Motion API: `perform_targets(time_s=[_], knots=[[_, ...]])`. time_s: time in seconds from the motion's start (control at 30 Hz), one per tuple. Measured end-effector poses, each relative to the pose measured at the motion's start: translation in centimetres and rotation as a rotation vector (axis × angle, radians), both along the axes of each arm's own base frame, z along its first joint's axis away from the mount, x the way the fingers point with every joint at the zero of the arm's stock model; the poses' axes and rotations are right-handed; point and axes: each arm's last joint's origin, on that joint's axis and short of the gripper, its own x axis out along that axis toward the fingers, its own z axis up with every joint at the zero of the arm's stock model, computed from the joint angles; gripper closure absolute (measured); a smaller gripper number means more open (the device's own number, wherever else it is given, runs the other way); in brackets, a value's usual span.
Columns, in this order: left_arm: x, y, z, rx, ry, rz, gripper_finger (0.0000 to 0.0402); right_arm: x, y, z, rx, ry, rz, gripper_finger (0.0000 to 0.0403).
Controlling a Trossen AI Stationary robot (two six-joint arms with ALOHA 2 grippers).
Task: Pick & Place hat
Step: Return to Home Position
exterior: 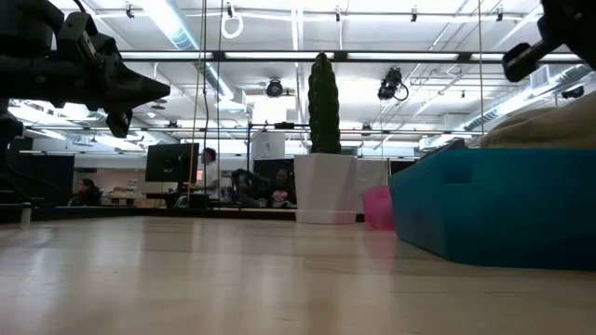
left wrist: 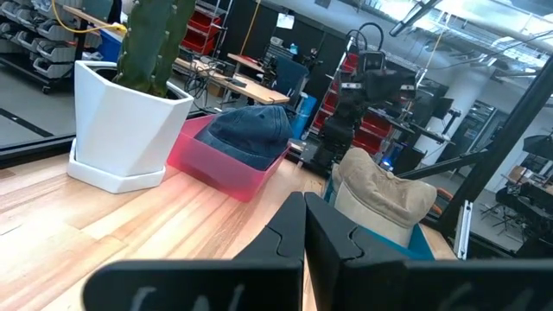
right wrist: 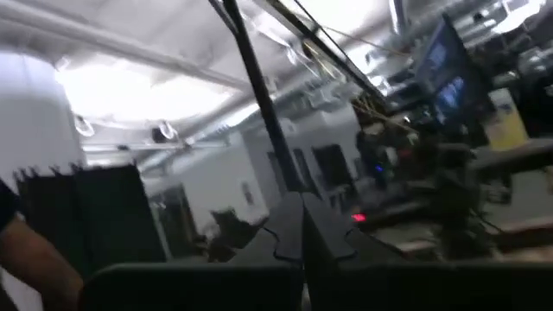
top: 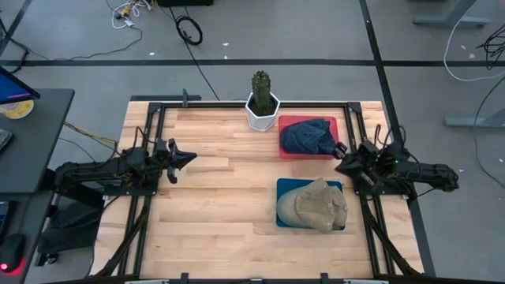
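Currently on the tabletop [top: 213, 201], pale wood planks in a black frame:

1. Tan cap [top: 319, 203]. Cloth, lying in the blue bin [top: 282, 207] on the right side. The crown is rumpled and the cap rises above the rim. Judged light, soft and floppy: the crown would collapse under a squeeze, while the brim looks stiffer. The brim edge, or a pinched fold of crown, is the likely hold. Neither fragile nor slippery.

2. Blue bin. Shallow, rectangular, with smooth walls; hard plastic by its look.

3. Red bin [top: 331, 124]. Same shape, just behind the blue one. It holds a dark denim hat [top: 306, 136], slumped and creased.

4. Cactus [top: 261, 83]. Ribbed green column, upright in a white pot [top: 262, 117] with angled faces, beside the red bin at the far edge.

5. Left pincer [top: 188, 158]. Hangs above the left side of the wood, well apart from both bins, fingers pressed together, nothing held.

6. Right pincer [top: 342, 163]. Raised at the right side, near the gap between the two bins, fingers pressed together, empty.

No cap lies loose on the wood, so the placing looks finished.
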Motion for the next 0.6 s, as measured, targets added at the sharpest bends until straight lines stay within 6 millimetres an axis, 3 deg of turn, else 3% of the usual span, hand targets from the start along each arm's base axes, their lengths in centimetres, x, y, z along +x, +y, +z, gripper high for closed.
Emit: perform_targets(time_s=[0.13,0.37,0.6], knots=[[0.0,0.0,0.0,0.0,0.0,0.0,0.0399,0.4,-0.2,-0.8,-0.088,0.055,-0.096,0.0403],[0.0,0.0,0.0,0.001,0.0,0.0,0.0399,1.0,-1.0,-2.3,-0.351,0.15,-0.457,0.0403],[0.0,0.0,0.0,0.0,0.0,0.0,0.0399,1.2,-1.0,-3.6,-0.44,0.267,-0.464,0.0403]])
